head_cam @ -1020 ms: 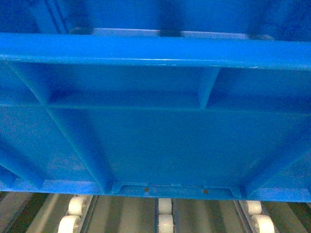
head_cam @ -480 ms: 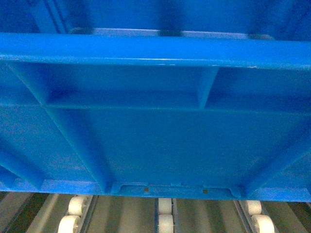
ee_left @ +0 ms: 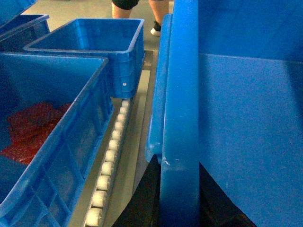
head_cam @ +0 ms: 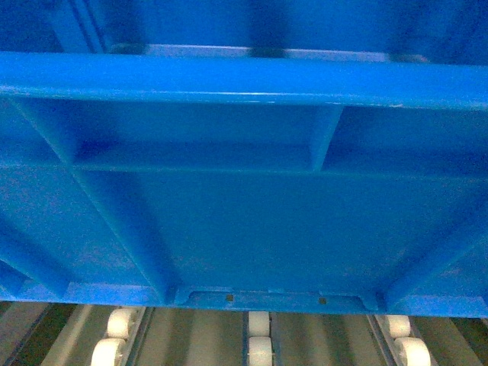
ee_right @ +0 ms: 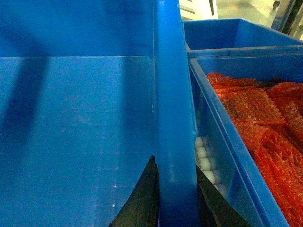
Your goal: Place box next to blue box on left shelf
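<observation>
The box (head_cam: 244,221) fills the head view with its thick rim and ribbed wall, just above the left shelf's white rollers (head_cam: 259,347). My left gripper (ee_left: 179,191) is shut on the box's left rim (ee_left: 180,109), one black finger on each side. My right gripper (ee_right: 176,198) is shut on the right rim (ee_right: 173,94) in the same way. A blue box (ee_left: 61,142) holding red material sits to the left across a roller rail (ee_left: 110,158). Another blue box (ee_right: 227,142) with red bags (ee_right: 265,118) stands close on the right.
An empty blue crate (ee_left: 94,42) stands further along the shelf on the left, and another (ee_right: 232,33) behind the right one. A person's legs (ee_left: 137,5) stand beyond the shelf. The gaps on each side of the held box are narrow.
In the head view the box's wall has shifted only very slightly; both grips look unchanged.
</observation>
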